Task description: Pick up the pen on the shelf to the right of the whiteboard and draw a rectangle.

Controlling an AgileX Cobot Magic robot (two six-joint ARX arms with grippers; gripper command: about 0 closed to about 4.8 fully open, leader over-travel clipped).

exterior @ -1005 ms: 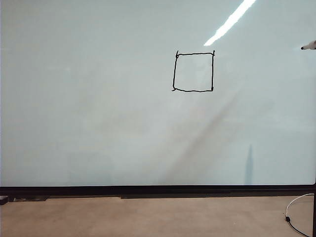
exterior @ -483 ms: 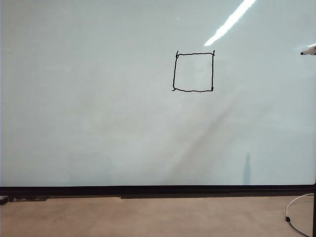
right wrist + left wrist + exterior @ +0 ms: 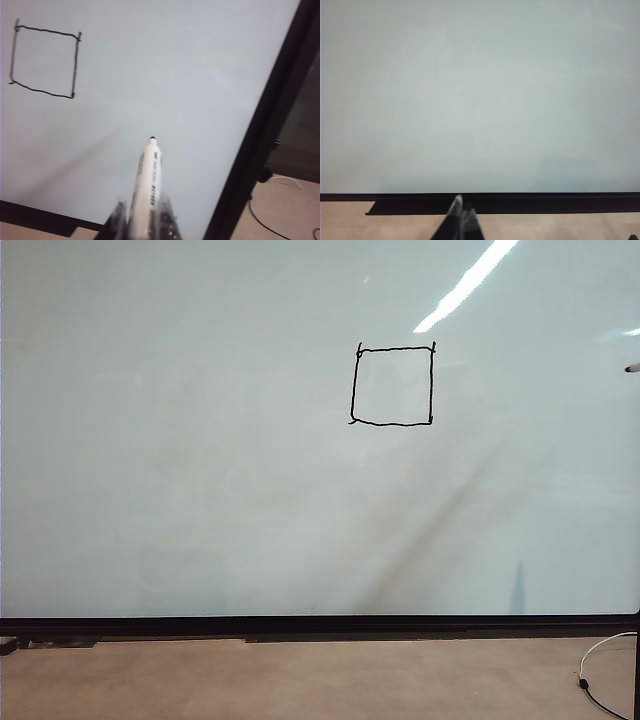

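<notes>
The whiteboard (image 3: 200, 460) fills the exterior view, and a small black hand-drawn rectangle (image 3: 392, 386) sits on it right of centre. Only the dark tip of the pen (image 3: 633, 368) pokes in at the right edge there. In the right wrist view my right gripper (image 3: 145, 215) is shut on the white pen (image 3: 147, 185), whose tip points at the board (image 3: 175, 75) but stands off it, well away from the rectangle (image 3: 45, 62). My left gripper (image 3: 462, 210) is shut and empty, low in front of the board's black bottom frame (image 3: 545, 202). The shelf is out of view.
A black frame (image 3: 320, 626) runs along the board's bottom above the tan floor (image 3: 300, 680). The board's black side frame (image 3: 260, 135) stands close to the pen. A white cable (image 3: 600, 660) lies on the floor at the lower right.
The pen tip at the exterior view's right edge has dropped lower and slid further out of frame to the right. Its shadow on the board shifted right. The rectangle is unchanged.
</notes>
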